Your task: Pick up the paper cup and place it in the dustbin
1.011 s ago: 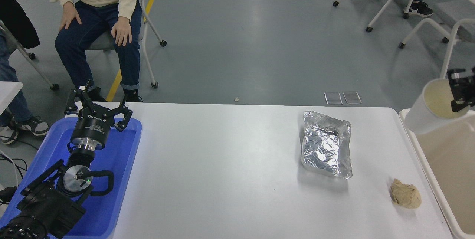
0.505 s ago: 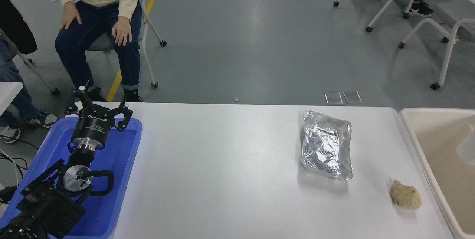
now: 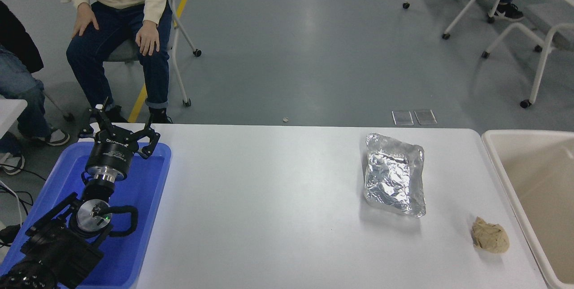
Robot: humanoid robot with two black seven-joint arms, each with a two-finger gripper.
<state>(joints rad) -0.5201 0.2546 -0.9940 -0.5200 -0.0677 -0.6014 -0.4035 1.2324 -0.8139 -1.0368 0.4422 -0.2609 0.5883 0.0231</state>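
The beige dustbin stands at the table's right end, its pale rim and smooth inner wall in view. The paper cup is out of view; nothing shows in the visible part of the bin. My right arm and its gripper are out of the picture. At the lower left my left arm stays parked over the blue tray, and its gripper points away from me with its fingers spread open and nothing between them.
A crinkled silver foil bag lies right of the table's middle. A crumpled brown paper ball sits near the bin's rim. A person sits on a chair beyond the far left; wheeled chairs stand at the far right.
One second ago my right gripper held the paper cup over the dustbin's far corner. Half a second ago the cup was a blur dropping inside. Now both cup and right gripper are gone from view.
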